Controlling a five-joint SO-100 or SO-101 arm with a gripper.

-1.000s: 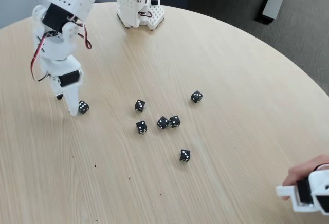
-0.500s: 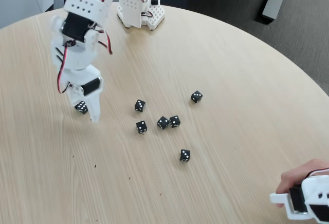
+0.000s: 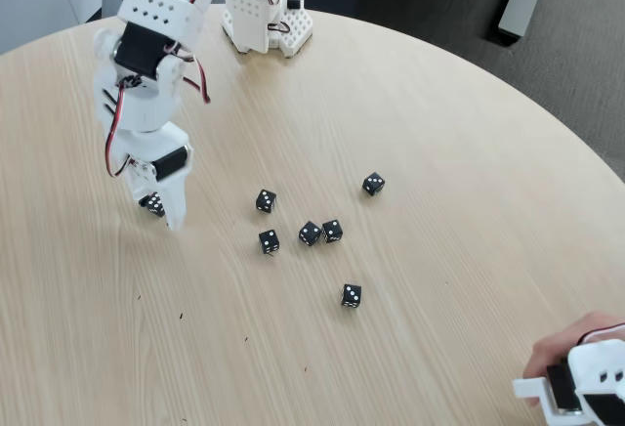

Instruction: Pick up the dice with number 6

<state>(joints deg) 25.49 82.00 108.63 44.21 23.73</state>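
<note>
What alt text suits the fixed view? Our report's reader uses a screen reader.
A white robot arm's gripper holds a small black die at the left of a round wooden table. Six more black dice lie scattered mid-table, and a hand holding a white device shows at bottom right.

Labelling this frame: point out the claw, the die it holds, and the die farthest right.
claw (image 3: 161,208), fixed view, between its fingertips.
held die (image 3: 151,201), fixed view, visible black face.
rightmost die (image 3: 373,184), fixed view, top face.

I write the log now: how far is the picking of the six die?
Done: the claw is shut on a black die, apparently raised just off the table. In hand: carrying it. Its pips are too small to confirm a six. Left: lifting clear. Six other dice lie untouched mid-table.
</note>
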